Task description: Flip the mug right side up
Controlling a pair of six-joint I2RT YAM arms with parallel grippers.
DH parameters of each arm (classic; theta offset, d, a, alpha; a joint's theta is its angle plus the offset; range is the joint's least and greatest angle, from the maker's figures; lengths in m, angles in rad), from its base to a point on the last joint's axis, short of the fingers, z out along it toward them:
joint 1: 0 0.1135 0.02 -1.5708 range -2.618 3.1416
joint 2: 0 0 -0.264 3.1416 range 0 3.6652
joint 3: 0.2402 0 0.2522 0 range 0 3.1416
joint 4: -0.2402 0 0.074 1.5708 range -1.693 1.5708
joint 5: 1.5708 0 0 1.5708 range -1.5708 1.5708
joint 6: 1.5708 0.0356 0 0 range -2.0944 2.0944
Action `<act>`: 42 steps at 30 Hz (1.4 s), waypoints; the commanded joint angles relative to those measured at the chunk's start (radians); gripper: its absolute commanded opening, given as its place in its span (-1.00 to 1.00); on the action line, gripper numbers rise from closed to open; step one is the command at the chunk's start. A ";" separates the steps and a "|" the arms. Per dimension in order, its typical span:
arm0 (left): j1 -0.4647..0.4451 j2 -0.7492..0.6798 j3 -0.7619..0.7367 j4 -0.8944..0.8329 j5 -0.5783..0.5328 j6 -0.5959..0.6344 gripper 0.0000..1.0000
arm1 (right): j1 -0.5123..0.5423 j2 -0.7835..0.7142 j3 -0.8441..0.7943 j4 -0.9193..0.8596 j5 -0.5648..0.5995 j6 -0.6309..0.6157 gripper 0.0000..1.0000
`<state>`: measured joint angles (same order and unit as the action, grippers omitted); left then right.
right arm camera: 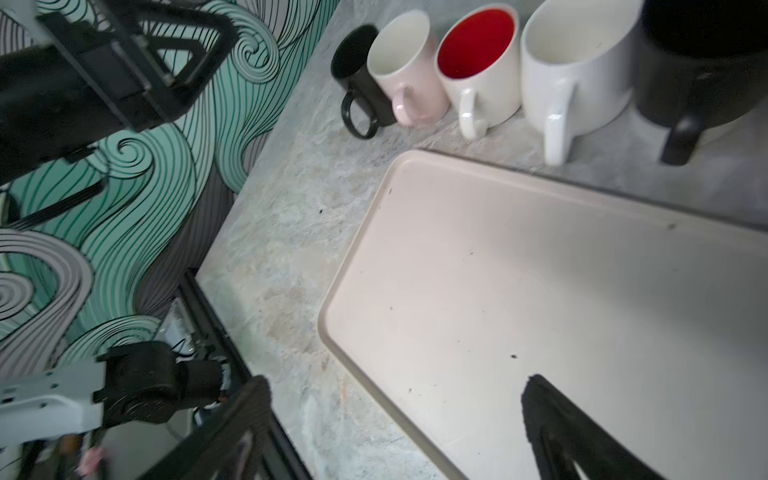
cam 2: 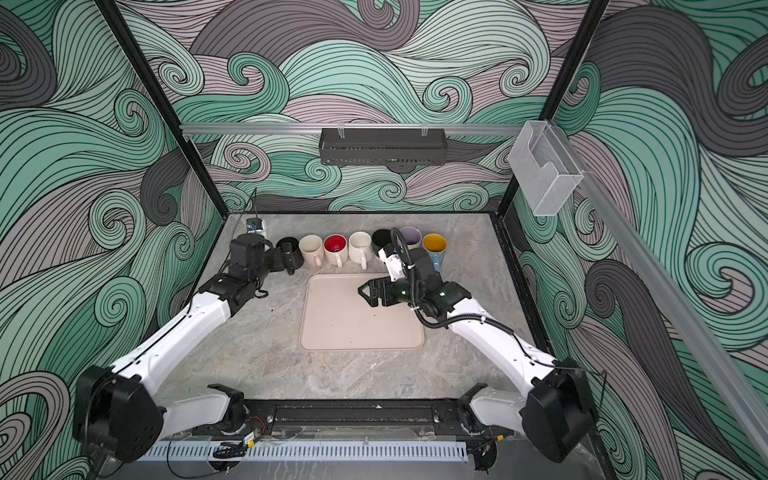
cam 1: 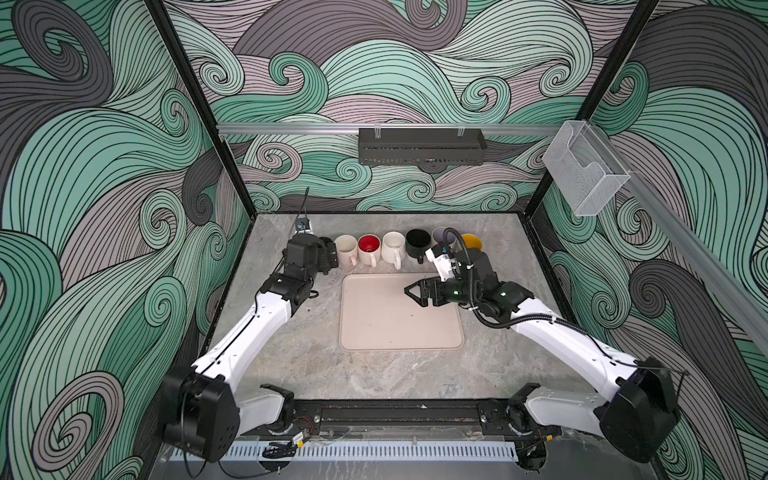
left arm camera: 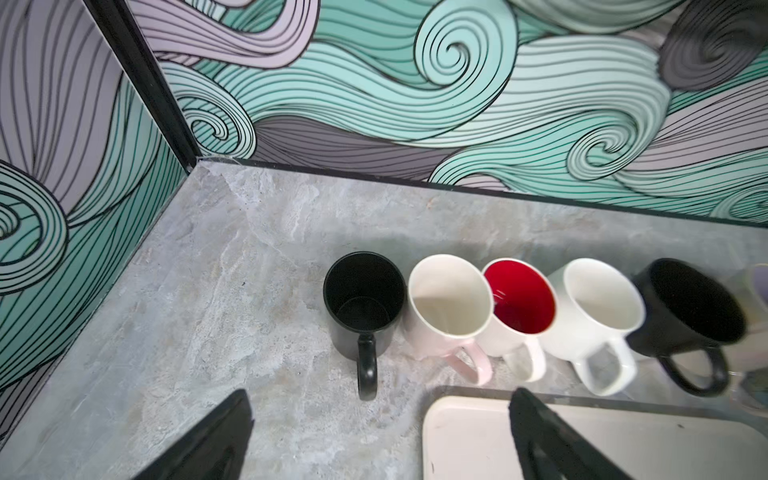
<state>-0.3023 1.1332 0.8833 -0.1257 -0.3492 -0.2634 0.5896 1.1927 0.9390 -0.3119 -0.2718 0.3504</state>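
Note:
A black mug (left arm camera: 363, 307) stands upright, mouth up, at the left end of the mug row, its handle pointing back toward my left gripper (left arm camera: 382, 415). That gripper is open and holds nothing; both fingers are clear of the mug. In both top views the left gripper (cam 1: 330, 255) (cam 2: 287, 259) partly covers this mug (cam 1: 325, 241) (cam 2: 287, 245). My right gripper (cam 1: 415, 296) (cam 2: 368, 294) (right arm camera: 399, 382) hovers open and empty over the beige tray (cam 1: 399, 332) (right arm camera: 540, 270).
Right of the black mug stand a pale pink mug (cam 1: 345, 248), a white mug with a red inside (cam 1: 369, 247), a white mug (cam 1: 393, 246), another black mug (cam 1: 417, 242), a lavender one (cam 1: 439, 235) and a yellow one (cam 1: 473, 241). The back wall is close behind.

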 commanded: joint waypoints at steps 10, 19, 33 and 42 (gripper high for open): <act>0.014 -0.237 -0.553 0.491 -0.321 0.176 0.97 | -0.149 -0.326 -0.380 0.293 0.840 -0.382 1.00; 0.158 0.164 -0.543 0.849 -0.260 0.239 0.97 | -0.416 0.020 -0.629 1.074 0.693 -0.427 1.00; 0.344 0.396 -0.402 0.775 0.210 0.211 0.97 | -0.539 0.340 -0.553 1.185 0.492 -0.351 1.00; 0.344 0.395 -0.406 0.781 0.210 0.212 0.97 | -0.539 0.347 -0.544 1.176 0.489 -0.353 1.00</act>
<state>0.0391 1.5280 0.4728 0.6750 -0.1680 -0.0452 0.0521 1.5410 0.3805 0.8822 0.2333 -0.0017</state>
